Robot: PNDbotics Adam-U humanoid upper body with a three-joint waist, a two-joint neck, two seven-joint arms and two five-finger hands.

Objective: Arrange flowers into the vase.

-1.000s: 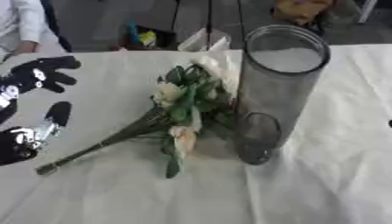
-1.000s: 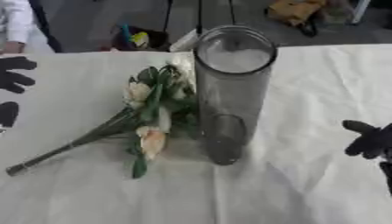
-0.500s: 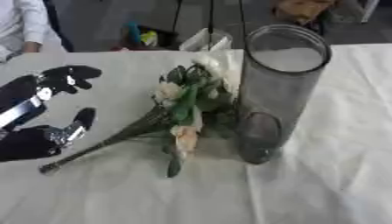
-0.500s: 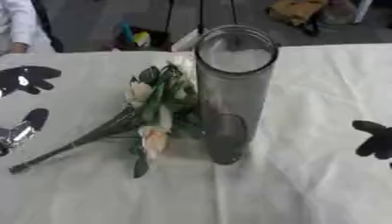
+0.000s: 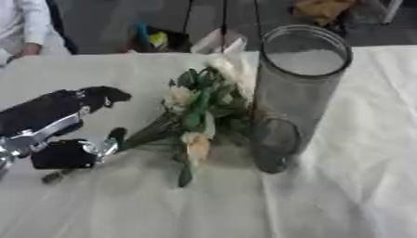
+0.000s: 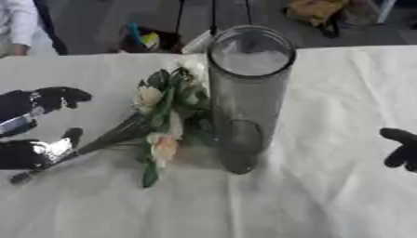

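Left eye view: our left hand [image 5: 61, 135], fingers open, nears the stems of the flowers [image 5: 195, 116] lying on the desk [image 5: 342, 195] beside the upright vase [image 5: 295, 88]. Next, we judge, closing round those stems.

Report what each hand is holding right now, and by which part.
Nothing is held. The left hand is open at the stem end of the bouquet, fingers not closed round it. The right hand sits empty at the table's right edge.

Demo room; white-clothed table [image 5: 342, 195]; stand legs [image 5: 221, 18] behind
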